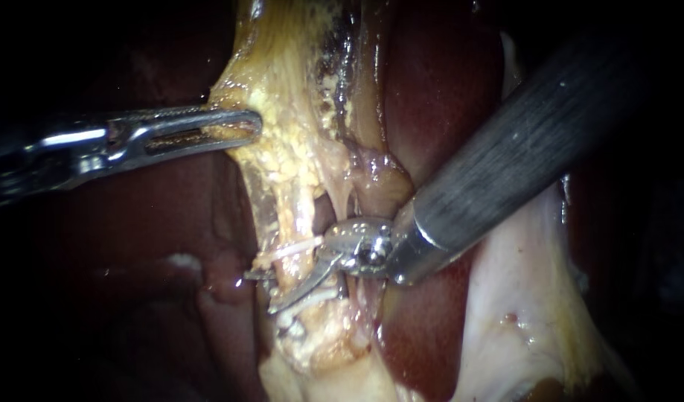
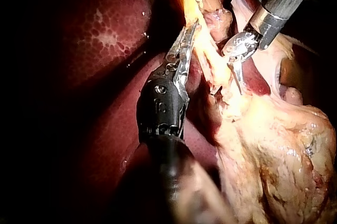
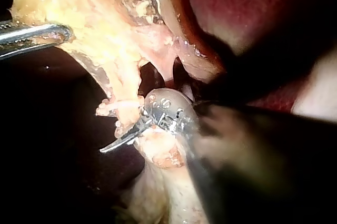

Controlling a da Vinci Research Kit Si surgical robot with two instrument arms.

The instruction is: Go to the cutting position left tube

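The right instrument comes in from the upper right. Its two thin blades are spread apart with the left tube running between them. One blade crosses in front of the tube, and the other tip shows past its far side. Higher up, the left instrument pinches the edge of the yellow tissue, beside the dark liver.

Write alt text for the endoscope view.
The right instrument, entering from the upper right, has its open end effector set across the left tube, one blade on either side. The left instrument, from the left, holds the yellowish tissue above, end effector shut on its edge, with dark red liver behind.
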